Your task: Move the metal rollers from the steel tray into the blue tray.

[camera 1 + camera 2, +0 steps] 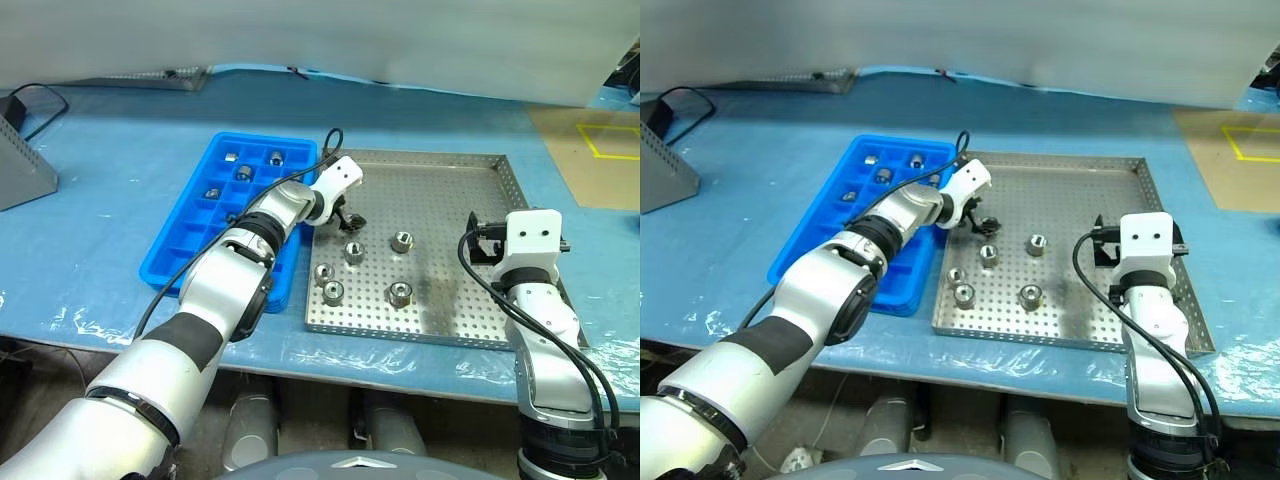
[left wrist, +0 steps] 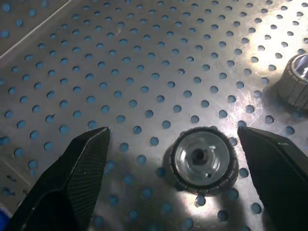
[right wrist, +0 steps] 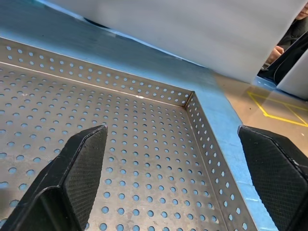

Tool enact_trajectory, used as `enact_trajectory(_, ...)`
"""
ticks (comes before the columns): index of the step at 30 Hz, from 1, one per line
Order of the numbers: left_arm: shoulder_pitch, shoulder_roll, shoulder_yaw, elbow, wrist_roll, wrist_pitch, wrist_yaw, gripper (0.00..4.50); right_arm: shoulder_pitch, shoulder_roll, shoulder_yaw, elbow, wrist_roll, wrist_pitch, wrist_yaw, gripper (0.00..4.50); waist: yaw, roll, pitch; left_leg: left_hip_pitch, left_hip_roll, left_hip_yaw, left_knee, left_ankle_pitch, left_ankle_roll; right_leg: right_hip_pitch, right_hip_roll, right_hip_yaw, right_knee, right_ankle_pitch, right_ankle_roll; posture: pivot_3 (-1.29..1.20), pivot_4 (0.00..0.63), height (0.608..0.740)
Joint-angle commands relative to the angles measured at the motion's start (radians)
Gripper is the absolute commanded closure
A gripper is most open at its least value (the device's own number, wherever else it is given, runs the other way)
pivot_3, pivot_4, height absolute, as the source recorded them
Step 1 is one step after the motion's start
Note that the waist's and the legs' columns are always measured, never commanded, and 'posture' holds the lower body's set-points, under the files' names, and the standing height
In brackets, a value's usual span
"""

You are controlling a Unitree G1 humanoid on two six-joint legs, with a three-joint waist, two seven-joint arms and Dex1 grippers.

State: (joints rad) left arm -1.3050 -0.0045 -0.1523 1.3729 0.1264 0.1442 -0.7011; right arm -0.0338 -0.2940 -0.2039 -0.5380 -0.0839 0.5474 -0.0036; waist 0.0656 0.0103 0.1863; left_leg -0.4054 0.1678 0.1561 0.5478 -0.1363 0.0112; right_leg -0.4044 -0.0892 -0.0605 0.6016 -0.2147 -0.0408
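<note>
Left gripper [image 2: 173, 159] spread wide over a roller [image 2: 203, 159].
Right gripper [image 3: 173, 159] gaped empty above the steel tray [image 3: 144, 144].

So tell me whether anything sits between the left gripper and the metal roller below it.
Nothing visible does. The left gripper is open over the small shiny metal roller, which lies alone on the perforated steel tray between the black fingers.

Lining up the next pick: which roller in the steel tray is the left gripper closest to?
The roller just below the left gripper, uppermost in the left-hand cluster on the steel tray. The left wrist view shows it between the open fingers; the others lie farther off.
</note>
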Motion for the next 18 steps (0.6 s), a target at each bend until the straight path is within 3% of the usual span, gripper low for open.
enact_trajectory(1,0.017,0.000,0.011,-0.008,0.022,0.014,0.004,0.02,0.005,0.003,-0.013,-0.058,-0.022,-0.007,-0.011,0.00,0.000,0.000,0.000,0.000,0.000,0.000,0.000,0.000,0.000,0.001,0.000,0.000,0.000,0.000,0.000,-0.24,0.150,0.740)
enact_trajectory(14,0.069,-0.002,-0.003,-0.008,0.087,0.066,-0.009,0.02,0.002,0.010,-0.010,-0.045,-0.042,-0.005,-0.010,0.00,-0.003,0.001,-0.001,0.004,0.000,0.000,0.000,0.000,0.000,0.004,0.000,0.000,-0.001,-0.001,0.001,-0.23,0.150,0.740)
enact_trajectory(18,0.080,0.009,-0.031,-0.009,0.125,0.072,-0.053,1.37,-0.001,0.014,-0.010,-0.040,-0.046,-0.007,-0.010,0.00,-0.013,0.002,-0.002,0.005,0.000,0.000,-0.001,0.000,0.000,0.005,0.000,0.000,-0.002,-0.001,0.002,-0.23,0.150,0.740)
